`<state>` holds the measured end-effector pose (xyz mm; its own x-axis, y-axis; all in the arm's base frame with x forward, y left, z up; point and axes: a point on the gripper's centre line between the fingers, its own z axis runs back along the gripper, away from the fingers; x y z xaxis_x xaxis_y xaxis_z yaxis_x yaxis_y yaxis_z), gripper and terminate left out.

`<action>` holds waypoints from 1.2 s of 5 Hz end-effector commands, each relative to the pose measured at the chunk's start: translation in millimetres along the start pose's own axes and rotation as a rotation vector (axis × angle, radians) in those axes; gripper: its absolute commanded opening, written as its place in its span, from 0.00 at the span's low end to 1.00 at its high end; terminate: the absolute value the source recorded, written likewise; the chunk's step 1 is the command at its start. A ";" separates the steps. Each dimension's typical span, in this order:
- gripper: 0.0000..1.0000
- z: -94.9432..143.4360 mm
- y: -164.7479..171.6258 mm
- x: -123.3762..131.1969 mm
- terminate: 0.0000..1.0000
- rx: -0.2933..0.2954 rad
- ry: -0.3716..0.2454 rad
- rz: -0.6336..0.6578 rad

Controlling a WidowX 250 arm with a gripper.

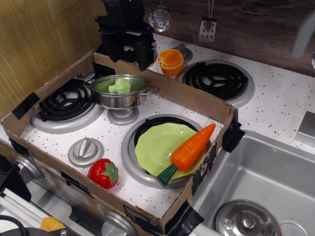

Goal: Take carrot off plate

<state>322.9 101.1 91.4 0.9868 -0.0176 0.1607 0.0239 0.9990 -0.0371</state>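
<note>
The orange carrot (193,146) lies slanted across the right side of the lime-green plate (155,143). Its dark green stem end points to the front and its tip points to the back right corner, inside the cardboard wall. The plate rests on the front right burner inside the cardboard frame. My black gripper (127,53) hangs at the back of the stove, behind the steel pot and far from the carrot. Its jaws stand apart and nothing is between them.
A small steel pot (123,93) holding a green toy sits in the middle of the stove. A red strawberry (103,173) lies at the front left and a cut orange half (171,61) at the back. A low cardboard wall (197,101) rings the front part of the stove. A sink (266,182) is at the right.
</note>
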 end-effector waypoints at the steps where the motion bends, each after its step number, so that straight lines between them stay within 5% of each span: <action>1: 1.00 0.0 0.0 0.0 0.00 0.000 0.000 0.000; 2: 1.00 22.1 -19.5 3.9 0.00 0.083 -0.028 -0.085; 4: 1.00 48.0 -69.6 -26.8 0.00 0.139 -0.084 -0.136; 6: 1.00 29.5 -112.9 -57.2 0.00 0.137 -0.111 -0.109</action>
<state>253.9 -11.0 101.8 0.9680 -0.1209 0.2199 0.0981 0.9889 0.1119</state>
